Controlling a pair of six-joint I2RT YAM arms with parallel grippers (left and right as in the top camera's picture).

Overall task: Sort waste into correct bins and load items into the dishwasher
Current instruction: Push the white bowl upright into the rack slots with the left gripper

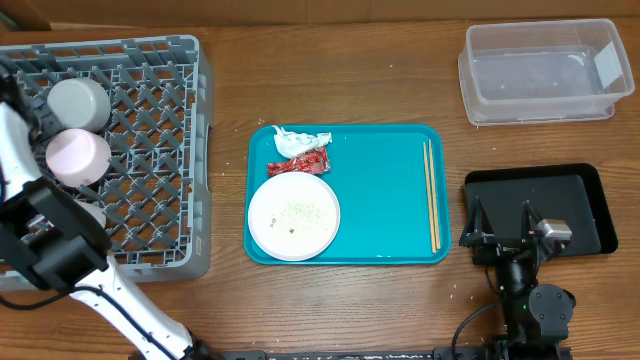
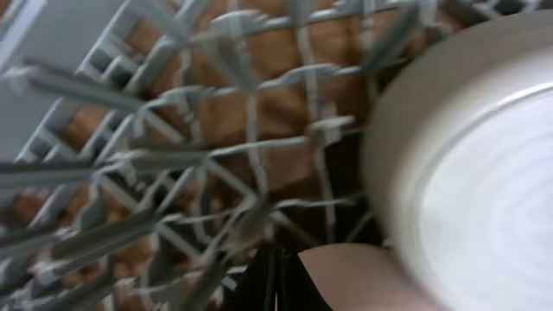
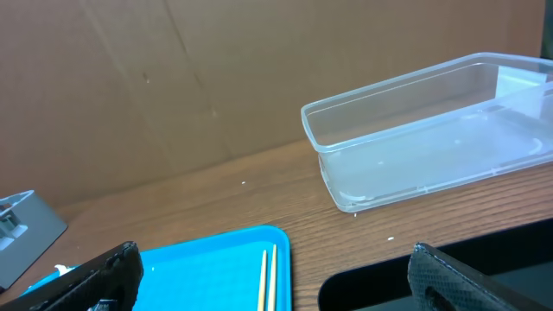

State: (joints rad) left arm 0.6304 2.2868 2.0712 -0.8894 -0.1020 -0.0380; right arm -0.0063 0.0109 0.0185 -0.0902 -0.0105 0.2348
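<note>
The grey dish rack (image 1: 150, 70) holds two pale bowls (image 1: 78, 103) (image 1: 78, 155). My left gripper (image 1: 62, 232) is low over the rack's left side. In the blurred left wrist view its dark fingers (image 2: 278, 281) sit close together beside the pink bowl, with another bowl (image 2: 467, 164) beside it. Another pale dish also peeks out in the overhead view (image 1: 92, 212). The teal tray (image 1: 380, 200) carries the white plate (image 1: 293, 215) with rice grains, a crumpled napkin (image 1: 300, 140), a red wrapper (image 1: 298, 165) and chopsticks (image 1: 430, 195) (image 3: 266, 281). My right gripper (image 1: 500, 228) (image 3: 276, 281) is open and empty.
The clear plastic tub (image 1: 540, 70) (image 3: 432, 147) stands at the back right. The black tray (image 1: 580, 200) lies at the front right, under my right gripper. Bare wood lies between the rack and the teal tray.
</note>
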